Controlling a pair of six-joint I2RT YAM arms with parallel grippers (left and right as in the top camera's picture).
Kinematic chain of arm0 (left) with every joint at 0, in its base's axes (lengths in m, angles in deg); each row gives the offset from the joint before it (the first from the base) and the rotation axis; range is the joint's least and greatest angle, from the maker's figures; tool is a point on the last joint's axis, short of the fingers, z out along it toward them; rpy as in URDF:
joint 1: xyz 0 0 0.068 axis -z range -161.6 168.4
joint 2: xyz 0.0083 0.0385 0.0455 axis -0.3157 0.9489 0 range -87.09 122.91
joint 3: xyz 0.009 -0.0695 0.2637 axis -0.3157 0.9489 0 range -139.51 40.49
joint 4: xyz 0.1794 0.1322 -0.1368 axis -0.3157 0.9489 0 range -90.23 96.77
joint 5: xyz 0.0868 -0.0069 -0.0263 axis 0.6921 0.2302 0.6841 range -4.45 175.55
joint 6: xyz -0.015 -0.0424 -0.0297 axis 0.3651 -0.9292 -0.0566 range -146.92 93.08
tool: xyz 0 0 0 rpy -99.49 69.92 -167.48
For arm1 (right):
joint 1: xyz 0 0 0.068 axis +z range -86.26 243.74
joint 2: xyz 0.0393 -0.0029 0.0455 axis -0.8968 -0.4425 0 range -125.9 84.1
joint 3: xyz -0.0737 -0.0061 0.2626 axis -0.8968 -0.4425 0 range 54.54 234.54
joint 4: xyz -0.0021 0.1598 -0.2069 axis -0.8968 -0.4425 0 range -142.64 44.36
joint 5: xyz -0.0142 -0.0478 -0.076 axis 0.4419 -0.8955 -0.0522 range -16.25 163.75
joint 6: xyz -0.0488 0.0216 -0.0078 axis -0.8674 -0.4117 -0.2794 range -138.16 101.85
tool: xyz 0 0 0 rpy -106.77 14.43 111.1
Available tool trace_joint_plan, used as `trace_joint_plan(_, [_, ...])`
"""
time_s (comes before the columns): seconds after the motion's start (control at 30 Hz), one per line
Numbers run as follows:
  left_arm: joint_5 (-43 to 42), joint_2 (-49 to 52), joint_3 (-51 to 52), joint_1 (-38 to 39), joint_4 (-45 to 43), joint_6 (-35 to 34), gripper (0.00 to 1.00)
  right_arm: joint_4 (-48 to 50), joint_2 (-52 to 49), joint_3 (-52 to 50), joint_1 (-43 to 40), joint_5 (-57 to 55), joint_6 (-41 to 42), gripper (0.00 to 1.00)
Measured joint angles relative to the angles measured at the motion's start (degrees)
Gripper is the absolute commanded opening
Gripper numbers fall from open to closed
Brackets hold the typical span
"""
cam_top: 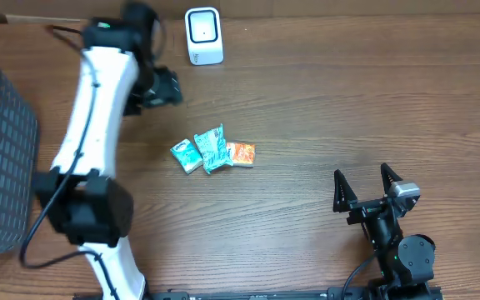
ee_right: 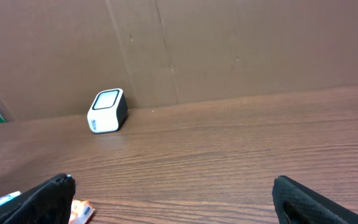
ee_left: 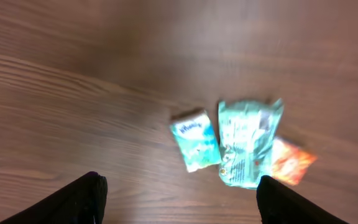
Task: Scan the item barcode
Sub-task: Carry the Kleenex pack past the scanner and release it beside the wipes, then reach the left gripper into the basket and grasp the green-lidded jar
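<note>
Left gripper (ee_left: pixel 180 180) wide, empty — packets (ee_left: pixel 247 143) lie just ahead, together; right gripper (cam_top: pixel 361 171) wide.

- The left arm (cam_top: pixel 90 125) is wearing a glossy white shell along its links, with chunky black housings at the joints.
- A thin black cable (cam_top: pixel 28 237) is looping out beside its lower black joint.
- A small green light (cam_top: pixel 100 25) is glowing on its upper black joint.
- The left pincer (cam_top: pixel 167 87) is showing black, with dark rounded fingers (ee_left: pixel 79 202).
- The right arm (cam_top: pixel 398 246) is showing all black, carrying a grey block (cam_top: pixel 404 190).
- The right pincer (cam_top: pixel 361 175) is showing two black, tapering, pointed fingers.
</note>
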Motion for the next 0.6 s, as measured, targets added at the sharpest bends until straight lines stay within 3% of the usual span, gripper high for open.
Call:
trace_joint_plan(0.3, [3.41,-15.82,-5.7,-21.05,4.79,0.66,0.86,0.0,0.0,0.0,0.0,0.0,0.0,1.0])
trace_joint_plan(0.43, [4.07,-17.42,-5.9,-34.01,5.64,1.53,0.86,-0.02,0.0,0.0,0.02,0.0,0.0,1.0])
trace_joint_plan(0.6, [-1.03,-16.7,-4.59,-50.18,3.5,1.51,0.85,-0.04,0.0,0.0,0.02,0.02,0.0,1.0])
